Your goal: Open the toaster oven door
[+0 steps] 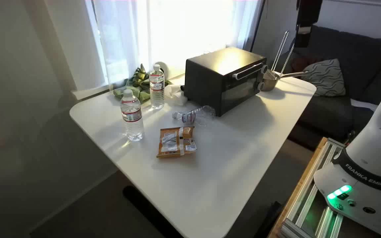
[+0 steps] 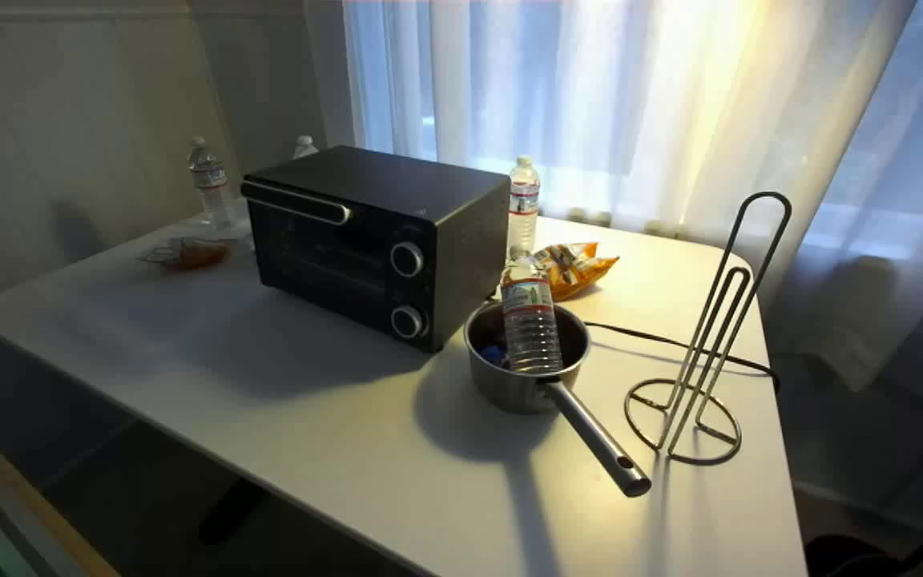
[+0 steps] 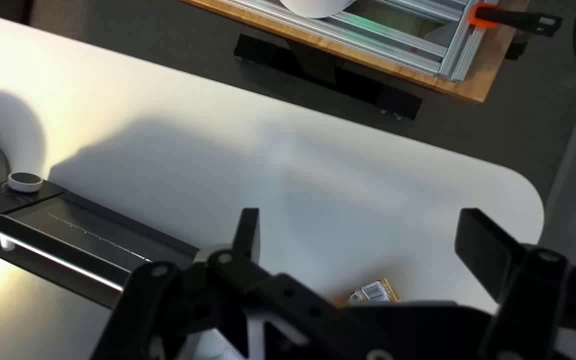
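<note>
The black toaster oven (image 1: 223, 62) stands on the white table; it also shows in an exterior view (image 2: 381, 183) and at the lower left of the wrist view (image 3: 33, 310). Its door (image 2: 317, 258) is shut, with the dark window upright in the front face (image 1: 241, 94). The handle (image 2: 293, 203) runs along the door's top edge and shows in the wrist view (image 3: 53, 250), its near end hidden behind a finger. My gripper (image 3: 359, 220) is open and empty above the table, beside the oven. Its fingers are apart from the handle.
An orange packet (image 1: 177, 142), a clear crushed bottle (image 1: 193, 115) and two upright water bottles (image 1: 132, 115) (image 1: 157, 87) are beside the oven. A saucepan (image 2: 509, 393) holding a bottle (image 2: 532, 320) and a wire stand (image 2: 694, 385) are by the knob end. Curtains hang behind.
</note>
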`<state>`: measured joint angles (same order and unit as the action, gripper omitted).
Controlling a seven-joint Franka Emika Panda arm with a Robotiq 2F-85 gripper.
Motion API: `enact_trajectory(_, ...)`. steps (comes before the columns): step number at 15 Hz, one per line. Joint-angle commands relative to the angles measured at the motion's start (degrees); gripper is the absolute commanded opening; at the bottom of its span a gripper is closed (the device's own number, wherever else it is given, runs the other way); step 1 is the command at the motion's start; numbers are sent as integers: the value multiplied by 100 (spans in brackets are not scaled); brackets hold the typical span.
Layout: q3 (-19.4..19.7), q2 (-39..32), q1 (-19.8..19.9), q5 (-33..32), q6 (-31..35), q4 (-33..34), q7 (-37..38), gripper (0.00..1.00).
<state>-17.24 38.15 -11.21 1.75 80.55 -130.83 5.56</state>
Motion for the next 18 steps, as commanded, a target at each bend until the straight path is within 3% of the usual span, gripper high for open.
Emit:
enact_trajectory(1,51,-22,-74,-27,-10,14,40,100)
enact_trajectory(7,51,-22,-74,-27,-10,14,40,100)
enact_trajectory(9,107,-70,95,-177,44,-50,203,100)
enact_trajectory(14,784,-82,639,-488,258,-556,281,100)
enact_trajectory(18,1339,-223,1289,-827,1124,-1020,527,100)
